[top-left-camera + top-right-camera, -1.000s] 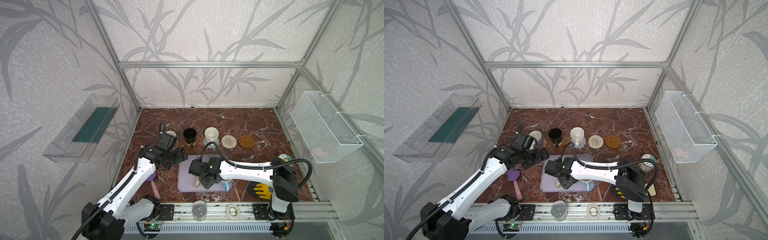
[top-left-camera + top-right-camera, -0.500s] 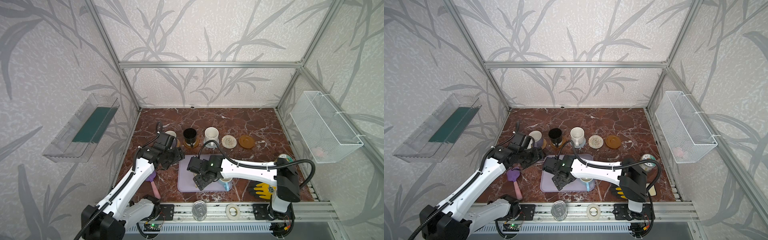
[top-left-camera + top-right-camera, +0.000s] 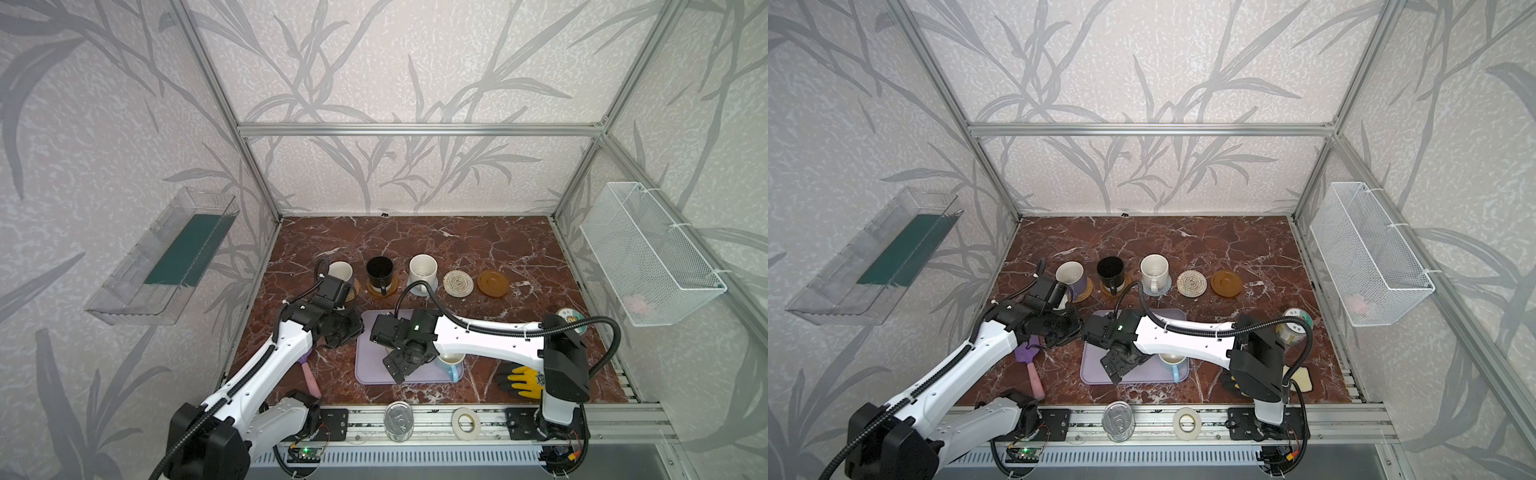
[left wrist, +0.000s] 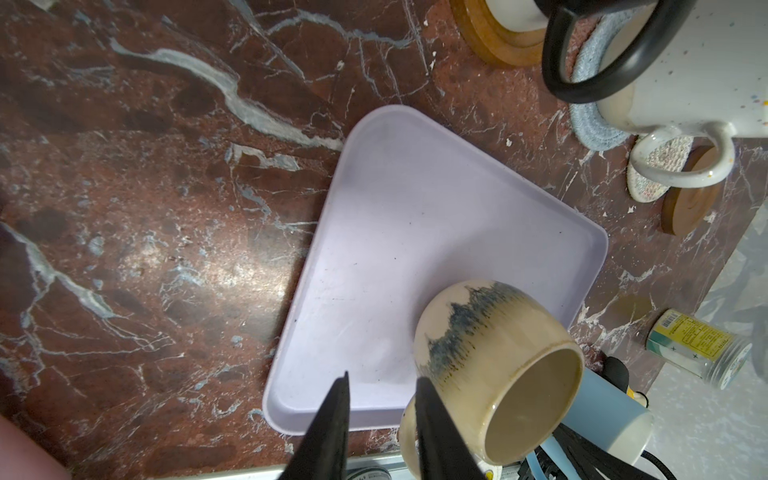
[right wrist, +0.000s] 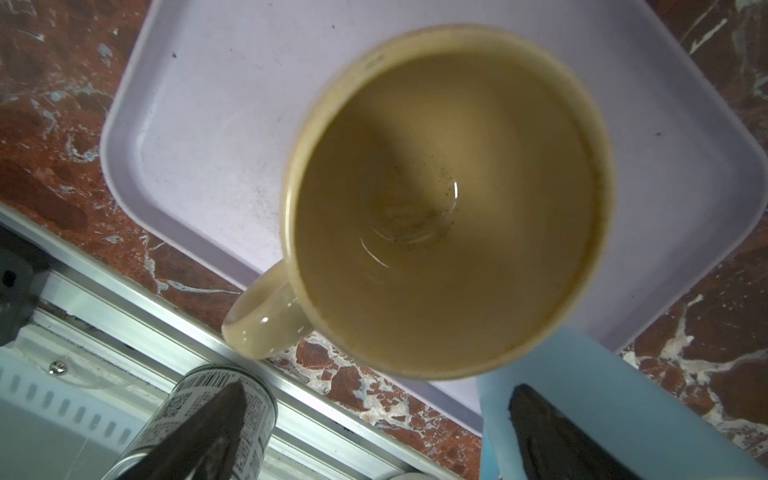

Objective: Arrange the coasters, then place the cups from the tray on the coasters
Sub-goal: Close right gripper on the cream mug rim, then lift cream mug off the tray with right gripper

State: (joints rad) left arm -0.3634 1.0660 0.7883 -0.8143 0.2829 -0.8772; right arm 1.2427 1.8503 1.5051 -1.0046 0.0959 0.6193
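Observation:
The lavender tray [image 3: 368, 370] holds the beige-yellow cup [image 5: 449, 199] and the light blue cup [image 3: 449, 365]. My right gripper [image 5: 378, 390] hangs open and wide just above the beige cup and hides it in both top views. My left gripper [image 4: 380, 382] hovers by the tray's left edge, its jaws a narrow gap apart with nothing between them. Behind the tray, the lavender cup [image 3: 340, 272], black cup [image 3: 379, 270] and speckled white cup [image 3: 423, 268] stand on coasters. The cream braided coaster [image 3: 458, 283] and a brown wooden coaster [image 3: 493, 283] lie bare.
A silver can [image 3: 398, 419] and a white tape roll [image 3: 465, 423] sit on the front rail. A yellow-black glove [image 3: 523, 380] and a labelled tin [image 3: 571, 320] lie at the right. A purple-pink brush [image 3: 309, 374] lies left of the tray.
My right gripper's jaws have spread wide over the beige-yellow cup. My left gripper's jaws have drawn close together, and that arm has shifted slightly toward the front.

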